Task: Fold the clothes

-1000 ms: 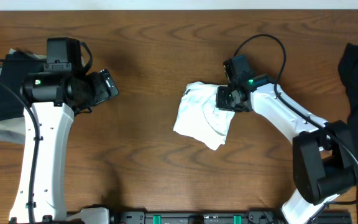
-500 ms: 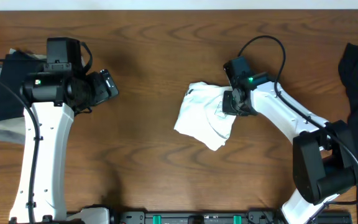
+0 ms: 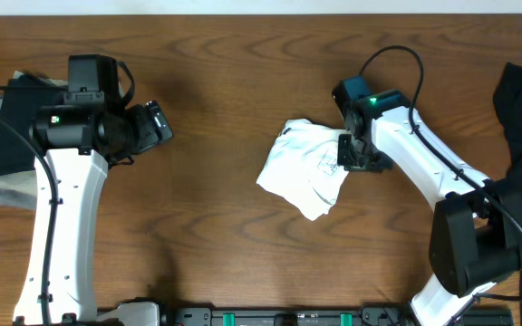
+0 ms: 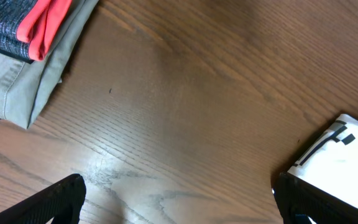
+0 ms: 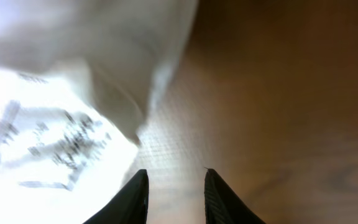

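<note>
Here, white T-shirt (image 3: 302,167): a roughly folded packet on the tabletop (image 3: 225,72), right of centre. Its right edge lies just beside my right jaws.
Right jaws: parted a little and holding nothing. Bare wood shows between my fingertips (image 5: 135,196), and the shirt's edge, with faint grey print, lies just to their left. I cannot tell if it touches.
Left jaws: spread wide and empty, above the wood well left of the shirt. One shirt corner shows at the right edge of my left wrist view.
Left edge: an olive-grey garment (image 4: 17,87) with a black, red-banded garment (image 4: 23,25) on top, well apart from the shirt.
Right edge: a black garment (image 3: 519,109) at the tabletop's side, beside my right arm's base.
Open room: bare wood between my two arms, and on the near and far sides of the shirt.
</note>
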Available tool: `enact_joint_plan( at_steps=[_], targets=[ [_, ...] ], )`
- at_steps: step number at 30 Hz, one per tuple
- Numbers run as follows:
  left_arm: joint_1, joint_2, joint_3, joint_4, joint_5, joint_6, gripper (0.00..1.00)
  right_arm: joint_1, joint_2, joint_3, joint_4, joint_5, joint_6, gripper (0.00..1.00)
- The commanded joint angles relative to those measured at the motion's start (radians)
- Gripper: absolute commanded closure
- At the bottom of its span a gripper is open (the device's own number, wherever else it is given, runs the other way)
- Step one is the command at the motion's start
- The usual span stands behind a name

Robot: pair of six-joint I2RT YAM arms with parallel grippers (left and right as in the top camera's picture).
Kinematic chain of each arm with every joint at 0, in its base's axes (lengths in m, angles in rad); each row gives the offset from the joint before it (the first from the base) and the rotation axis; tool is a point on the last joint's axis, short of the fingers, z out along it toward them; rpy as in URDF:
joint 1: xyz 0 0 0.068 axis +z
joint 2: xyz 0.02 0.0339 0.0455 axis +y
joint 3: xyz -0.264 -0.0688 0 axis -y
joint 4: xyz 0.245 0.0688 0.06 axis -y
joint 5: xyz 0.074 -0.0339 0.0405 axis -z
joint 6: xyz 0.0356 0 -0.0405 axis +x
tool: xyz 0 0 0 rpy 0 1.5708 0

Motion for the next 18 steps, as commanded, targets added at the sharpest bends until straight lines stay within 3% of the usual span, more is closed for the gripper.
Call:
enact_joint_plan(
  at_steps=[1, 5, 11, 18],
  targets=[
    [0.003, 0.008, -0.011, -0.004, -0.012, -0.002, 0.02, -0.006, -0.003, 0.019, -0.014, -0.01, 0.002, 0.8],
    [0.003, 0.008, -0.011, -0.003, -0.012, -0.002, 0.02, -0.006, -0.003, 0.019, 0.066, -0.058, 0.001, 0.81],
    [0.003, 0.008, -0.011, -0.008, -0.012, -0.002, 0.02, -0.007, -0.003, 0.019, 0.197, -0.098, -0.044, 0.65],
    [0.003, 0.008, -0.011, -0.008, -0.012, -0.002, 0.02, -0.015, 0.002, 0.012, 0.222, -0.083, -0.043, 0.65]
  ],
)
